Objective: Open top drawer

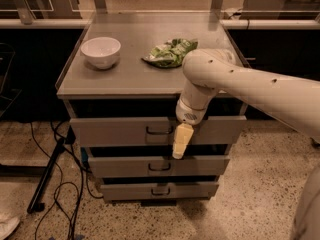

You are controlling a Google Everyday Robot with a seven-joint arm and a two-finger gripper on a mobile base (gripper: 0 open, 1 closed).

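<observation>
The top drawer [115, 131] is the widest grey front, just under the cabinet top, with a dark gap above it. Its small dark wire handle [159, 130] sits at centre. My gripper [181, 141] hangs down from the white arm [250, 86] in front of this drawer, just right of the handle, its cream tip reaching over the drawer's lower edge. Whether it touches the handle does not show.
Two narrower drawers, middle [125, 166] and bottom [130, 190], sit below. On the cabinet top [100, 81] stand a white bowl [101, 52] and a green snack bag [170, 52]. Black cables and a stand leg [47, 179] lie on the floor at left.
</observation>
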